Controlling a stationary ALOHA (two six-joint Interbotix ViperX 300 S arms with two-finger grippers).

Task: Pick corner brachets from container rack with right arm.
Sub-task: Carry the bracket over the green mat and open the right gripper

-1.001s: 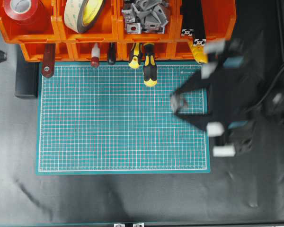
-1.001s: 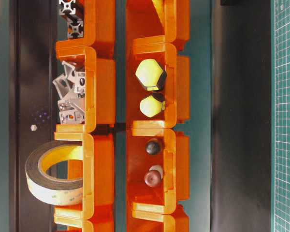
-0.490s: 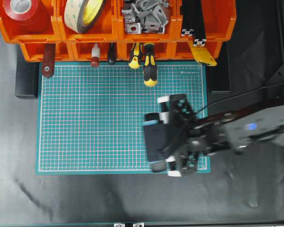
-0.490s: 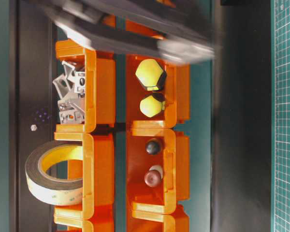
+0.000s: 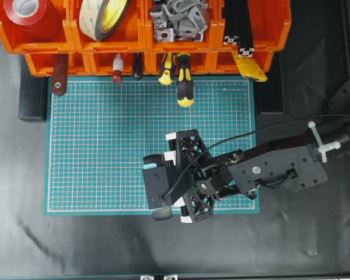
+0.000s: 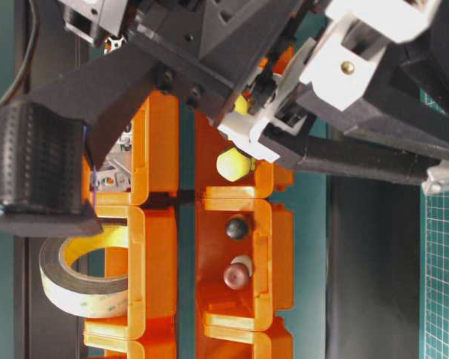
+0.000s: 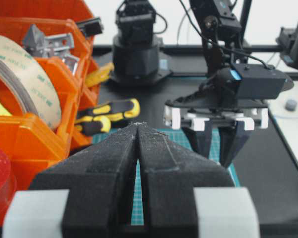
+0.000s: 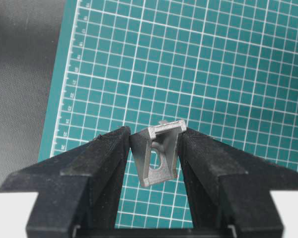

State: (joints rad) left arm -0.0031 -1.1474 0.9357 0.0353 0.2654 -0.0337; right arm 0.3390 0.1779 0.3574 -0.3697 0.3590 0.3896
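Worktop (image 5: 134, 245): dark grey sheet, wrinkled near the front edge. Green cutting mat (image 5: 105, 146) with white grid lies centred on it; its left and middle stay bare.

Container rack (image 5: 143, 35): orange bins along the far edge, wider than the mat. One bin holds loose corner brachets (image 5: 178, 20); neighbours hold red tape, a tape roll and black profile bars. Screwdrivers (image 5: 184, 81) overhang the mat's far edge.

Right tool (image 8: 156, 148): above the middle of the mat's near half, pinching one corner bracket (image 8: 161, 153) between its fingers.

Left tool (image 7: 137, 148): fingers pressed together, holding nothing, raised at the left.
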